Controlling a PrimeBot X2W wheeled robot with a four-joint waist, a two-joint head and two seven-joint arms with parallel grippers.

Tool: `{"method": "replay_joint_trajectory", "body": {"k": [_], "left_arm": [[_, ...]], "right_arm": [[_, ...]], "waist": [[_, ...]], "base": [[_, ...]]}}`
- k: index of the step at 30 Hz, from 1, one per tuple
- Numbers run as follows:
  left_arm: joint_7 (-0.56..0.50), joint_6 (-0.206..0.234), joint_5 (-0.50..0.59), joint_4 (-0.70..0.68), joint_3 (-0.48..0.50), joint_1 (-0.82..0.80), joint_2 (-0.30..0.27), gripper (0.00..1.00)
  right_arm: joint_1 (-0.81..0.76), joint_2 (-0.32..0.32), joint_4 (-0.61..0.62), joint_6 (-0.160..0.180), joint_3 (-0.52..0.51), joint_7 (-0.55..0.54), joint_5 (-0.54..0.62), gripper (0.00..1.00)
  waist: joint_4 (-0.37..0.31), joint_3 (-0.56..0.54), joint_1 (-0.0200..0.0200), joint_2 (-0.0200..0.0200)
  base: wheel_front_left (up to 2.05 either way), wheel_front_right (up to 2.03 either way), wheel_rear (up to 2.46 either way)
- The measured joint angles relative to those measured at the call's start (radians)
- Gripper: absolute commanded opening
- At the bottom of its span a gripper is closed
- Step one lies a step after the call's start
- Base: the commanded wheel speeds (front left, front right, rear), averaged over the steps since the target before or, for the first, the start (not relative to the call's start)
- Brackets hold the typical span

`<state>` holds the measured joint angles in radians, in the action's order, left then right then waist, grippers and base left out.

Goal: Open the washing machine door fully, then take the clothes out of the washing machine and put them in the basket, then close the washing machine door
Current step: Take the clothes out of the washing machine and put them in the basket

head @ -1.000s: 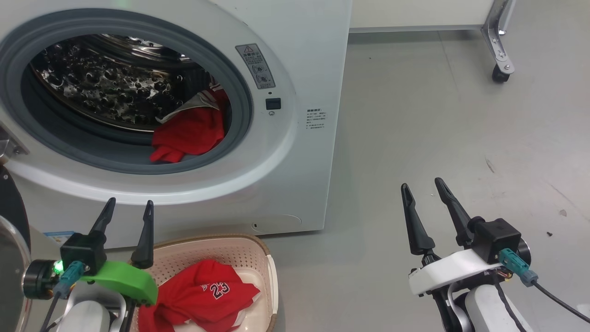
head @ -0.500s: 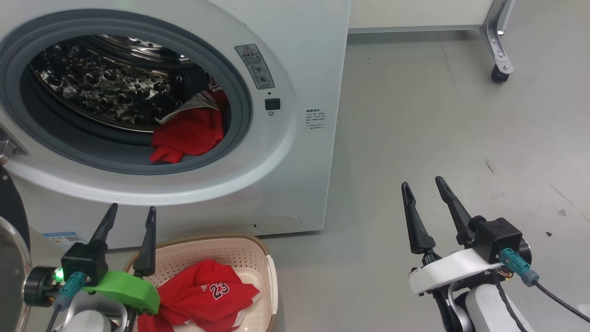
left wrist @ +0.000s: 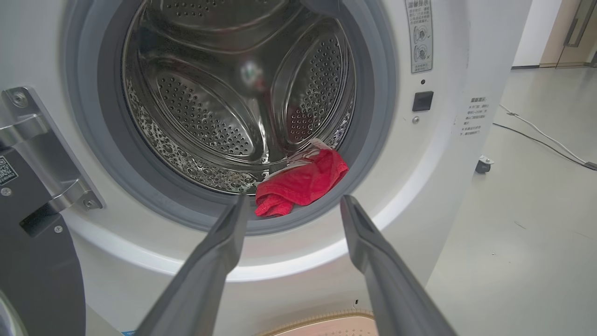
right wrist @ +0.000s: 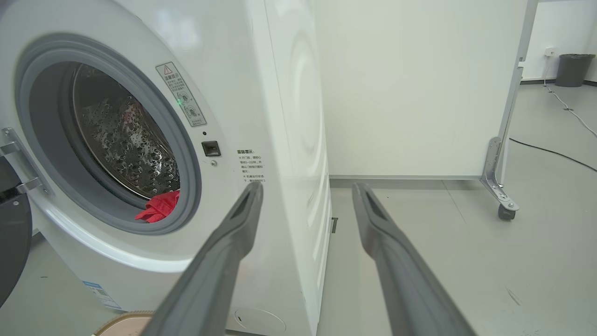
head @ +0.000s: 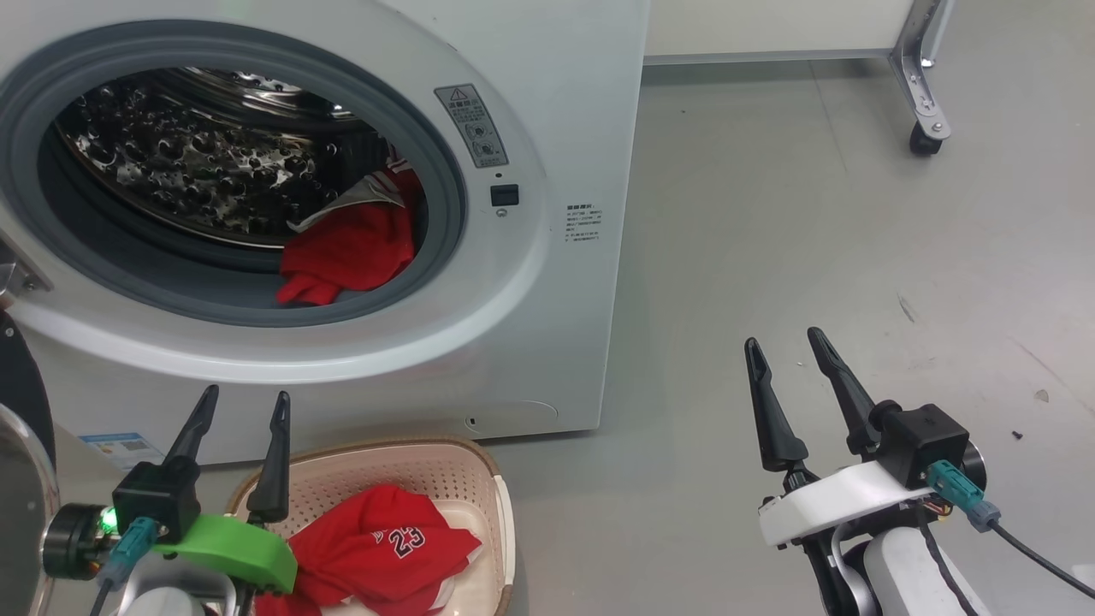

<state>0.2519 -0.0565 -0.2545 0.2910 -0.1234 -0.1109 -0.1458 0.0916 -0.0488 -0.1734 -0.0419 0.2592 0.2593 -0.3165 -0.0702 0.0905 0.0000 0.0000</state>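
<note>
The white washing machine stands with its drum open. Its door is swung wide to the left, black rim and glass at the head view's left edge. One red piece of the clothes lies at the drum's lower right lip, also seen as red cloth straight beyond my left gripper. Another red jersey, numbered 23, lies in the cream basket on the floor before the machine. My left gripper hovers open and empty over the basket's left rim. My right gripper is open and empty above bare floor to the right.
A white partition on a metal leg with a caster stands behind and to the right of the machine. A cable runs along the grey floor and a dark bin sits far back. The door hinge bracket juts out left of the drum.
My left gripper has sunk slightly in the head view, still open. The right gripper, clothes and basket have stayed put.
</note>
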Motion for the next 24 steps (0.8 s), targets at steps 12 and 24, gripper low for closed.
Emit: {"method": "replay_joint_trajectory", "body": {"k": [12,24], "left_arm": [[0.000,0.000,0.001,-0.019,0.008,0.015,0.000,1.00],[0.000,0.000,-0.009,-0.067,0.028,0.029,-0.003,1.00]], "right_arm": [[-0.002,0.000,0.004,0.000,0.001,0.000,0.000,1.00],[-0.005,0.000,0.039,0.002,0.020,0.000,0.000,1.00]], "waist": [[-0.005,0.001,0.0000,0.0000],[-0.019,0.070,0.0000,0.0000]], "base": [[0.00,0.00,0.00],[0.00,0.00,0.00]]}}
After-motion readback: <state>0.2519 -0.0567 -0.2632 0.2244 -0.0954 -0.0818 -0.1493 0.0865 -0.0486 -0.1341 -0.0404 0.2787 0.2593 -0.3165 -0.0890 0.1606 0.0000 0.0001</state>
